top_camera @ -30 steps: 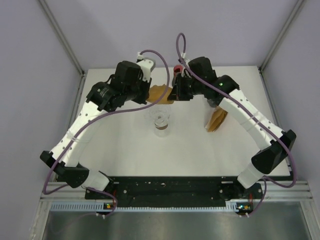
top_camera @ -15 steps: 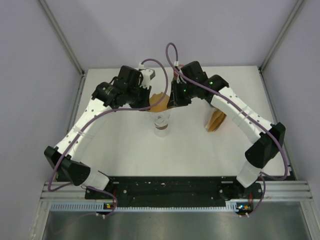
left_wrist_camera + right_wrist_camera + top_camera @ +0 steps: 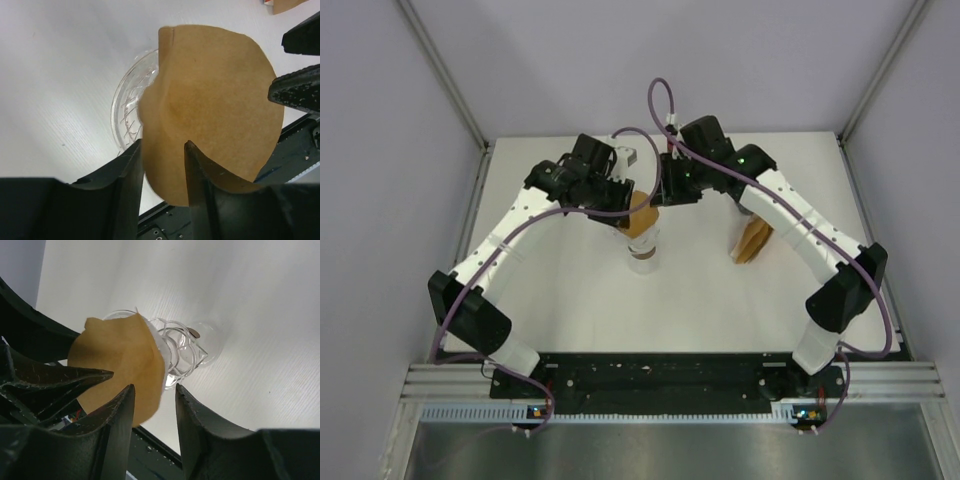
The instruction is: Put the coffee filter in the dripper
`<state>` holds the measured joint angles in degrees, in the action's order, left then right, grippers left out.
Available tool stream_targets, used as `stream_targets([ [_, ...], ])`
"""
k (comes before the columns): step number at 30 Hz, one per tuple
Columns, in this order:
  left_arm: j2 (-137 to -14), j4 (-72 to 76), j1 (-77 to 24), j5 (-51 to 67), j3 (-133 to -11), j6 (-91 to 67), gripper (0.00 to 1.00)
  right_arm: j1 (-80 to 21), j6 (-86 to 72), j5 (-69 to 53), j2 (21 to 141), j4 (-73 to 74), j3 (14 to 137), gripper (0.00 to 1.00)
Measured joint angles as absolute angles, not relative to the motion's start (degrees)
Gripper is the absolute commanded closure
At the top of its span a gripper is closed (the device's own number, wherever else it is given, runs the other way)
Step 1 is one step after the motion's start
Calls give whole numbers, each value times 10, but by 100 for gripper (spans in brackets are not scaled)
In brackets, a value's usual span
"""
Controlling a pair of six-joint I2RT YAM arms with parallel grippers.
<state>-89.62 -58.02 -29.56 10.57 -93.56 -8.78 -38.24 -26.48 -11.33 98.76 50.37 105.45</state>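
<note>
Where the overhead camera looks down on the table (image 3: 720,300), we find both arms reaching inward to one spot. The left gripper (image 3: 626,205) and the right gripper (image 3: 660,192) face each other closely, with the brown coffee filter (image 3: 642,220) between and just below their tips. The filter stands over the glass dripper (image 3: 642,258), its lower part meeting the dripper's mouth; whether it is fully seated we cannot tell from above. A stack of spare filters (image 3: 753,240) lies on the table, well apart on the outer side of the right jaws. Jaw spacing is not readable in this view.

From the left wrist camera, we record the left jaws standing apart, with a plain gap between the two fingers (image 3: 125,190). The filter's near edge dips into that gap. The jaws are too wide to pinch the paper, and we cannot tell whether either pad touches it. The rest of the filter spreads ahead of the tips. The dripper's rim shows ahead of the left-hand finger, partly covered by the filter. The right gripper's black fingers show at the far right edge.

From the right wrist camera, we note the right jaws likewise apart and clamped on nothing. The filter lies ahead of them, toward the left-hand finger (image 3: 112,430), its lowest edge just reaching the gap. The dripper sits ahead of the gap, its rim overlapped by the filter. The left gripper's fingers point in from the left-hand side, beside the filter.
</note>
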Motion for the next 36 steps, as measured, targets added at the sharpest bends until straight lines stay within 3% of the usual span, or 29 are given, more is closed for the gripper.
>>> stream_targets([
  [6,-896,-581,-296,93,-950,-78,9,-382,-251,-99,988,509,1075,65],
  [12,-873,-576,-294,89,-976,-74,6,-387,-239,-91,986,486,1103,79],
  [19,-846,-566,-272,91,-1013,-74,12,-412,-231,-98,995,480,1104,86],
  [25,-837,-560,-230,94,-994,-74,12,-409,-222,-74,1021,503,1132,69],
  [30,-832,-553,-201,99,-973,-73,9,-352,-204,-48,1021,514,1176,42],
  [36,-817,-546,-174,103,-954,-73,8,-229,-175,36,1025,516,1178,36],
])
